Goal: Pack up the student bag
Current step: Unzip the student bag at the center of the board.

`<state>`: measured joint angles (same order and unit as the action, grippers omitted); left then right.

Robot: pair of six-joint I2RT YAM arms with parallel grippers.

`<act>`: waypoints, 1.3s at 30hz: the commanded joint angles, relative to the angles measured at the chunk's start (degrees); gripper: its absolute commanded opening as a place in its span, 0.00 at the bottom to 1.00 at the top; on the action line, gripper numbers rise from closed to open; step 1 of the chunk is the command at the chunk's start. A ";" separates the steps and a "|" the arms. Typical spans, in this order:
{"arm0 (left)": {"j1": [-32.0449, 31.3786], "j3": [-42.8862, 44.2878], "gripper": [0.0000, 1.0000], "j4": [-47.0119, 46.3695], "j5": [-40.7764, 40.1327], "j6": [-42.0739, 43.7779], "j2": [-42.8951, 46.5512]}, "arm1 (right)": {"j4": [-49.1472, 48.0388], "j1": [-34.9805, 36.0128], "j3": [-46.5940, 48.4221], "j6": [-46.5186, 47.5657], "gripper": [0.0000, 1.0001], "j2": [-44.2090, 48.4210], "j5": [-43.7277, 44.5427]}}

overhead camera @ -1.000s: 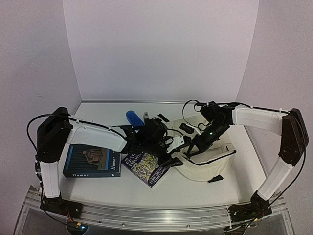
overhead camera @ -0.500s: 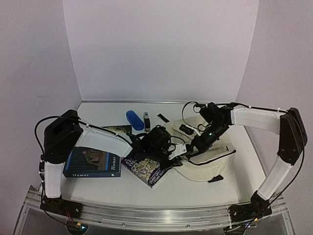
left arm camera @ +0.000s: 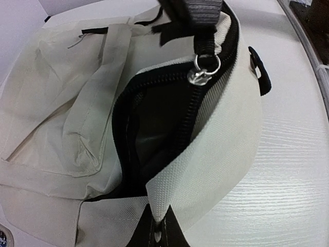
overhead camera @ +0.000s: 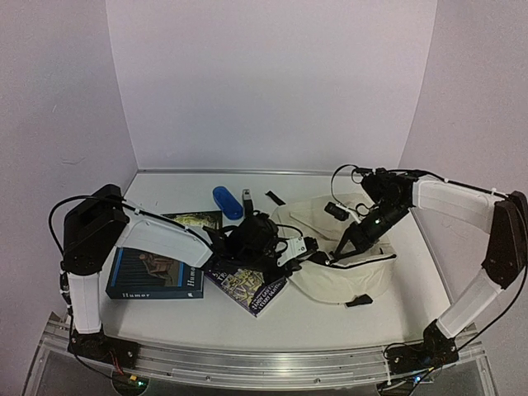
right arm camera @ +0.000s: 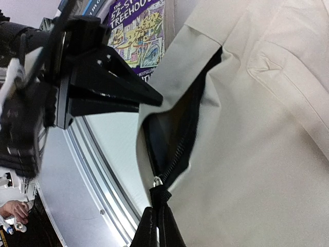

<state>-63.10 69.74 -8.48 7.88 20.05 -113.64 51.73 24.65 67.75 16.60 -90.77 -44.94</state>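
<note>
Currently bag (overhead camera: 351,280) lay on worktop (overhead camera: 247,326), right of centre, mouth partly unzipped; left hand (left arm camera: 157,226) pinched shut on its cream lip, right hand (right arm camera: 157,224) clamped on zip tab (right arm camera: 160,194). Judged best: left to brace lip taut, right to draw tab steadily along track.

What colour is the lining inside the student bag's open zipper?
Dark grey, nearly black lining; the left wrist view shows it best.

"humor", blue book (overhead camera: 155,273); "treehouse", purple book (right arm camera: 136,32)
</note>
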 commanded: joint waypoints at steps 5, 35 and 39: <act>4.80 -4.91 0.04 -1.79 -2.23 -3.38 6.26 | 8.67 -3.77 -0.97 5.98 0.00 4.85 1.92; -5.63 16.39 0.45 12.42 -6.25 4.55 -4.01 | 6.76 -3.77 2.21 2.47 0.00 2.01 -2.09; -5.59 15.05 0.25 12.78 -6.90 3.87 -3.90 | 6.85 -4.45 2.32 2.42 0.00 1.94 -0.46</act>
<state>-68.69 83.99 3.73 1.70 24.09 -117.97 58.08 21.11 67.99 19.22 -89.97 -47.46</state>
